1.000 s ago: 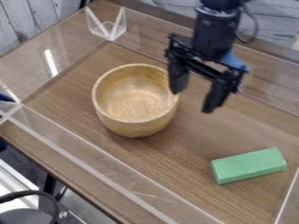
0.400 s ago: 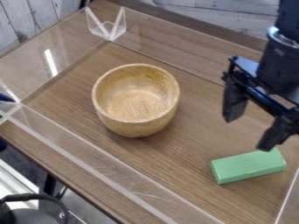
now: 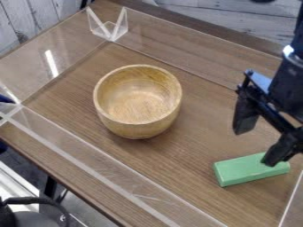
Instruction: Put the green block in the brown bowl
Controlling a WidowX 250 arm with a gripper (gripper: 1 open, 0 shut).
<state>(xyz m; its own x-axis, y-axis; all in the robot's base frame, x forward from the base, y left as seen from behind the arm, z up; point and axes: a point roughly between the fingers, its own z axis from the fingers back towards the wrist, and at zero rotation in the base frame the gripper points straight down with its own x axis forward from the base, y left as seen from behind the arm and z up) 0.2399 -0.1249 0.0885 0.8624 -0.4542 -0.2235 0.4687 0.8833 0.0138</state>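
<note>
The green block lies flat on the wooden table near the right front edge, a mint-green bar turned slightly askew. My gripper hangs just above its right end, pointing down, jaws open with nothing between them. One black finger stands left of and above the block, the other finger reaches down to the block's far right end. The brown bowl sits empty at the table's middle, well to the left of the gripper.
A clear acrylic wall runs along the table's left and front sides. A small clear bracket stands at the back left. The wooden tabletop lies between bowl and block.
The gripper has moved from beside the bowl to the right and down, ending just over the green block, with its jaws still open and the wrist rolled somewhat. Bowl and block have not moved.
</note>
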